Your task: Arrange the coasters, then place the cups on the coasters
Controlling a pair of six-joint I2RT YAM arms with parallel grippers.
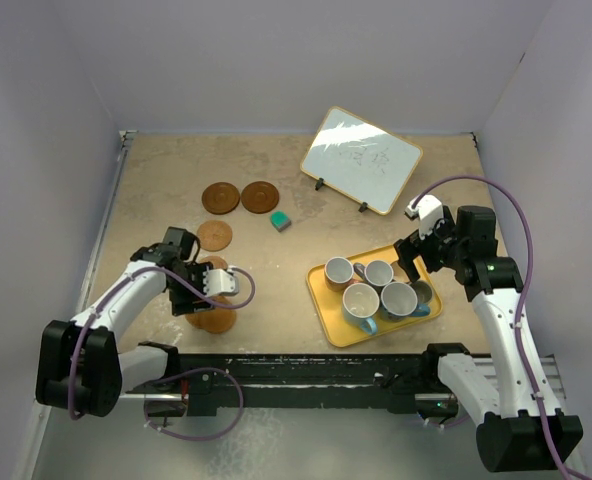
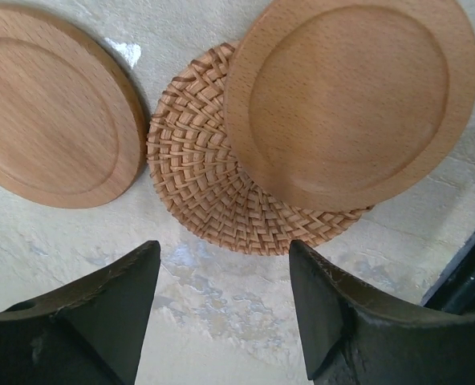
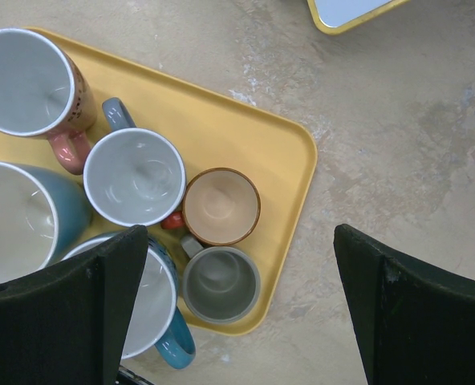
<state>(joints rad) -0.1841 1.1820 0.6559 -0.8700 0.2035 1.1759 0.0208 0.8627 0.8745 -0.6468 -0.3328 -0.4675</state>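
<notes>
My left gripper hangs open over bare table with nothing between its fingers. Just ahead of it lie a woven coaster and two pale wooden coasters; the right one overlaps the woven one. Further back are another light coaster and two dark brown coasters. Several cups stand in the yellow tray: pink, blue-grey, small orange-tan, small grey and two larger blue ones. My right gripper hovers wide open above the tray's right corner.
A small teal block lies right of the dark coasters. A yellow-framed whiteboard stands propped at the back right. Grey walls close in the table on three sides. The black rail with the arm bases runs along the near edge.
</notes>
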